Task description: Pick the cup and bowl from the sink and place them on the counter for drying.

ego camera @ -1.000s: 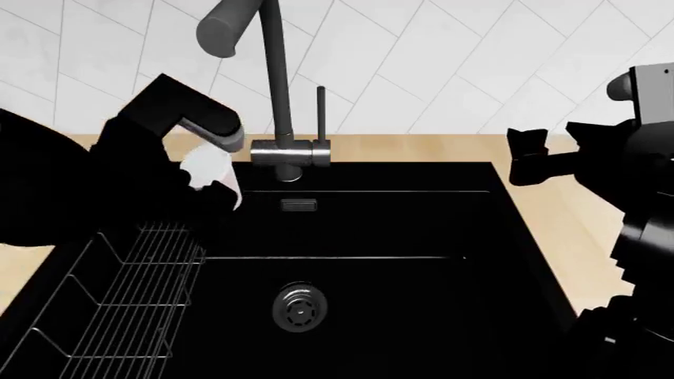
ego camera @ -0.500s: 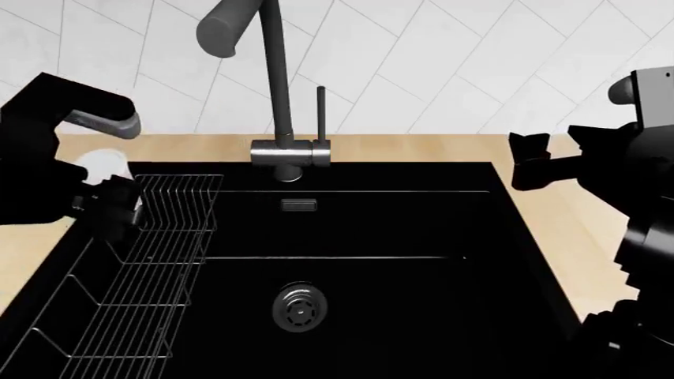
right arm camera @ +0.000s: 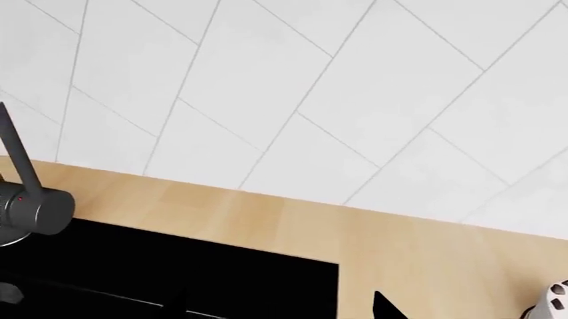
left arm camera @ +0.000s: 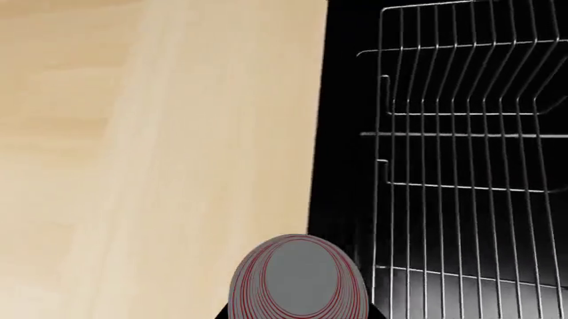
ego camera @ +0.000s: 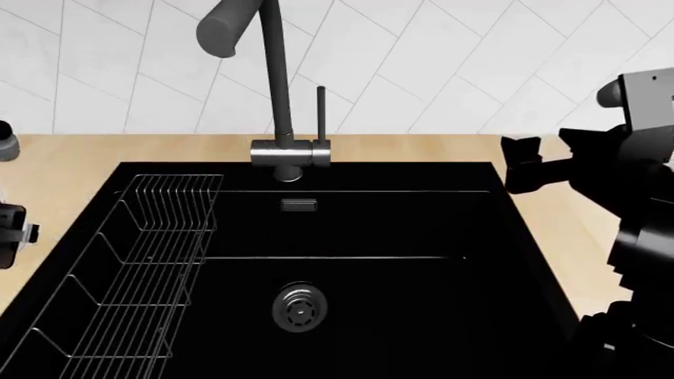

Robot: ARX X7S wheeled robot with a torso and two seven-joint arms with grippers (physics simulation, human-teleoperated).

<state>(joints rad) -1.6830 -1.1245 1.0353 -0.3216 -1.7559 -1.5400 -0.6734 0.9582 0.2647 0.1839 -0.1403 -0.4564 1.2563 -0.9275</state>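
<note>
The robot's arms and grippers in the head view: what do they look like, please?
The right arm is matte black and blocky, with a black box-shaped part at its top; its gripper is black with angular fingers. Of the left arm only a black sliver with small grey parts shows at the frame edge. No cables or markings are visible.

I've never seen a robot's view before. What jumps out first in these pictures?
The big black sink fills the head view, with a tall dark faucet rising at its back and a wire rack along its left side. In the left wrist view, a cup with thin red rings hangs over the edge where the beige counter meets the sink.
</note>
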